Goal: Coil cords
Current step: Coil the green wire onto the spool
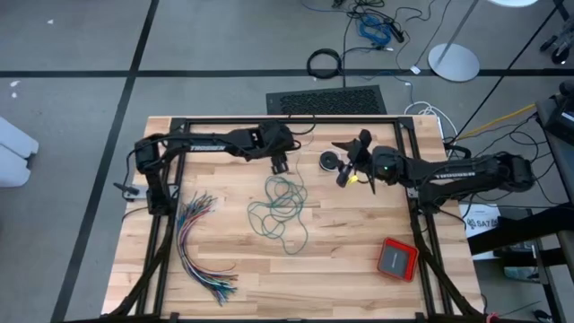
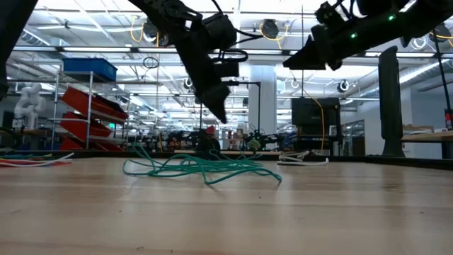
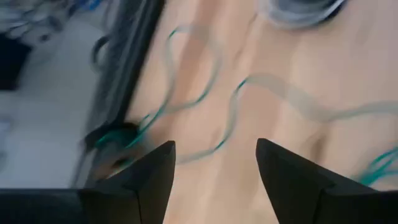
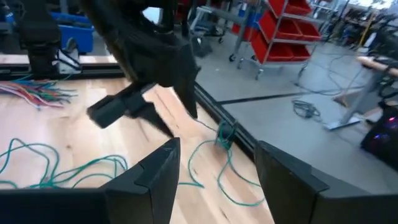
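While both arms hang above the table, neither holds anything. Left gripper sits at about 11 o'clock from table centre, raised off the wood in the low view, fingers spread with bare wood showing between them. Right gripper is at about 1 o'clock from centre, also raised, fingers spread apart, nothing between them. Teal cord lies loose and tangled in the middle of the table, loops sprawling from just below the left gripper toward 6 o'clock; low view shows it flat on the wood, uncoiled. A strand of it runs to the far table edge and hooks over the frame rail in the right wrist view; the left wrist view shows blurred teal strands crossing the wood ahead of the fingers. White cord sits as a small round coil at 12 o'clock, between the two grippers, just beside the right one; its white end is too small to make out. Wire bundle fans out at 8 o'clock, well apart from the cords. Red box rests at 4 o'clock near the table's corner. Black cable ring lies on the floor beyond the table at 12 o'clock.
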{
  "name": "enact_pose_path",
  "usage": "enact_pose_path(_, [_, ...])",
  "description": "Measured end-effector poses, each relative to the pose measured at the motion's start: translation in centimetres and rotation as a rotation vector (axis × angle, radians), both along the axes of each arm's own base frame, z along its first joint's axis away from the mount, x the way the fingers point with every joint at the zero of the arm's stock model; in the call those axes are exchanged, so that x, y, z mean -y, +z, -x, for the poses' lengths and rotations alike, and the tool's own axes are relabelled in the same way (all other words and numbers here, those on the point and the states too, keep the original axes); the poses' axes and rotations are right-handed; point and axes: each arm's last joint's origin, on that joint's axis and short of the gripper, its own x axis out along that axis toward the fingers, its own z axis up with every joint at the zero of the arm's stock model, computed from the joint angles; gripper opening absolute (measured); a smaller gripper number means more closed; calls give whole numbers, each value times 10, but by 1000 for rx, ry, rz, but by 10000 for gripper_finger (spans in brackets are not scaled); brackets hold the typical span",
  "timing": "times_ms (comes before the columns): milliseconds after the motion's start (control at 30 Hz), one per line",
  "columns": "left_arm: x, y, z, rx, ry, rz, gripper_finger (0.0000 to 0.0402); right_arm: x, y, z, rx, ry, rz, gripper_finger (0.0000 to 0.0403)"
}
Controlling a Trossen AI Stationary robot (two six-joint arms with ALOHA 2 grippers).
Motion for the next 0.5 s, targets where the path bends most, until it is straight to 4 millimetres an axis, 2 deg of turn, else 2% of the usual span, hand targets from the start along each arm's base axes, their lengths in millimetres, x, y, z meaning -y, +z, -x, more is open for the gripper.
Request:
enact_pose_path(133, [-14, -3, 16, -120, 61, -53, 233, 12, -13, -12, -5, 36, -42, 185])
enact_pose_path(267, [-33, -18, 38, -173, 130, -29, 233, 21, -30, -25, -10, 55, -80, 178])
enact_pose_path(400, [-45, -35, 60, -158, 184, 36, 230, 29, -43, -35, 3, 55, -87, 172])
enact_pose_path(500, [-46, -42, 69, -61, 171, 104, 222, 40, -45, -40, 31, 60, -102, 166])
